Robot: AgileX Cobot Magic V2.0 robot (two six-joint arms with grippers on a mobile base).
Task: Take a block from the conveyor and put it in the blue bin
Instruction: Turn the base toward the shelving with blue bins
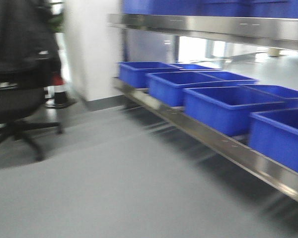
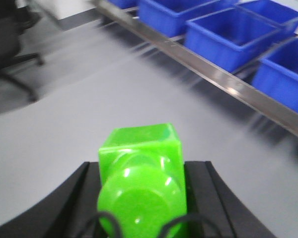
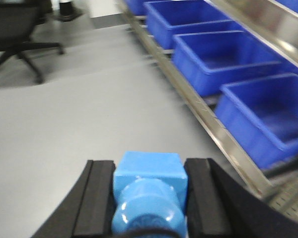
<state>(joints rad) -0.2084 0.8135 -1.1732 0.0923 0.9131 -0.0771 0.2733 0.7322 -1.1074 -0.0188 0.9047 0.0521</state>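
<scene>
left wrist-mounted view is showing my left gripper (image 2: pixel 145 208) clamping the green block (image 2: pixel 141 153), right gripper (image 3: pixel 148 213) clamping a blue block (image 3: pixel 149 171); frames are blurring, so i'm risking misjudging the blue bins (image 1: pixel 216 116) and dropping onto the floor (image 1: pixel 114 188).

Glossy green plastic block (image 2: pixel 141 173), glossy blue plastic block (image 3: pixel 149 178), smooth blue plastic bins (image 1: pixel 218 118), shiny brushed-metal rack (image 1: pixel 213 140), matt grey floor (image 1: pixel 114 188)

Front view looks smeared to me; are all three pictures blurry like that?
Front view: sideways smear over bins and chair, white glare behind the shelf. Left wrist view: green block fairly crisp with shiny highlights, floor and bins behind streaked. Right wrist view: blue block clear, bins soft, milder blur.
</scene>
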